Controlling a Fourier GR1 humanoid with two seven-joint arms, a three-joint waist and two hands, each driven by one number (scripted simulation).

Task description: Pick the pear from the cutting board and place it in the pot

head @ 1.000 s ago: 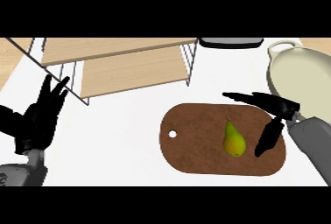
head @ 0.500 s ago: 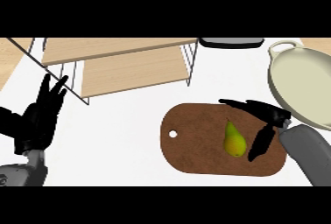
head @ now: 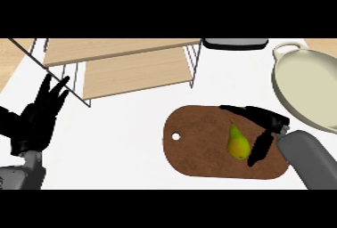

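Pear [head: 237, 142] lies on the cutting board [head: 197, 147], long axis running near-far with the narrow end away from the robot, directly left of the right hand [head: 263, 122]. That hand is spread, thumb and fingers bracketing the pear, nothing held. Left hand [head: 36, 122] rests open, far left; pot [head: 306, 84] sits beyond-right.
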